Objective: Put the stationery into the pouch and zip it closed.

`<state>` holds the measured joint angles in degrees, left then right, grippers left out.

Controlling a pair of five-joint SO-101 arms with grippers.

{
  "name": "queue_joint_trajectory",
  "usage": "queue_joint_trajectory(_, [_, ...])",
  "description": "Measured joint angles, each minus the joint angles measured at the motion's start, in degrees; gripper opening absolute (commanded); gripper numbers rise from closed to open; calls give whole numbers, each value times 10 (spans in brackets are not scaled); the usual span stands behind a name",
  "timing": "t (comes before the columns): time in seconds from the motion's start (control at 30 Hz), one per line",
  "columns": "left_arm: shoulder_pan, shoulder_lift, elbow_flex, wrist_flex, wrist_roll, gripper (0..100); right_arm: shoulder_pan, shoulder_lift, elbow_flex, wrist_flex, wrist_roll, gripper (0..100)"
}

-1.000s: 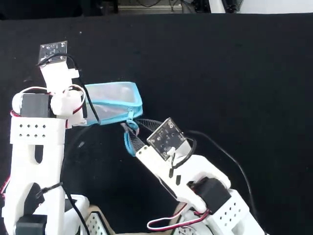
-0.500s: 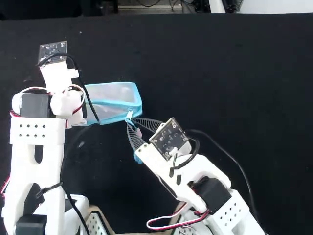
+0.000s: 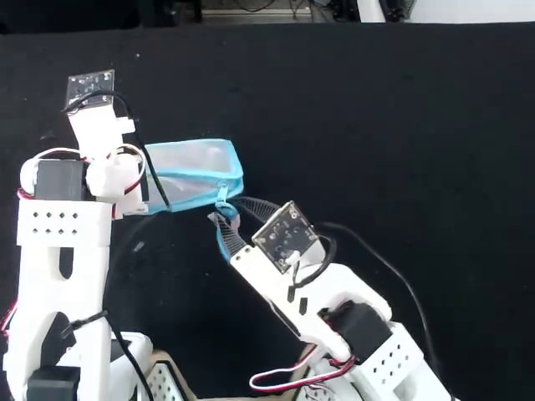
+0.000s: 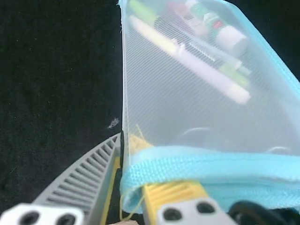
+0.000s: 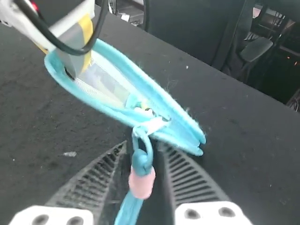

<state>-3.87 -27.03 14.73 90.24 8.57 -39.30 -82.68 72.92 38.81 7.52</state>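
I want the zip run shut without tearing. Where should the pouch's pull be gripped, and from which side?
Grip the pink bead on the pull cord, coming from the free end of the pouch, opposite the left gripper clamping it. The bead is the thickest part and the cord trails toward that side.

Open room over the far half and right side of the table [image 3: 401,109], pouch [image 3: 194,171] toward the left edge, left gripper [image 4: 124,140] clamping its left end, right gripper [image 5: 143,146] around the zip pull [image 5: 141,180], both arms crowding the near edge.
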Motion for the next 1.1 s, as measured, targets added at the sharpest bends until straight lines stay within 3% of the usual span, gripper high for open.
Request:
queue_joint_trajectory(0.3, [0,0,0,0,0,30,5,0,0,-18,4,11])
queue_joint_trajectory(0.57, [0,0,0,0,0,30,77,10,-82,-6,73,11])
queue_joint_trajectory(0.87, [0,0,0,0,0,30,76,162,-188,9,84,11])
queue_joint_trajectory(1.1, [0,-25,-23,35,-69,33,61,270,-279,12,86,11])
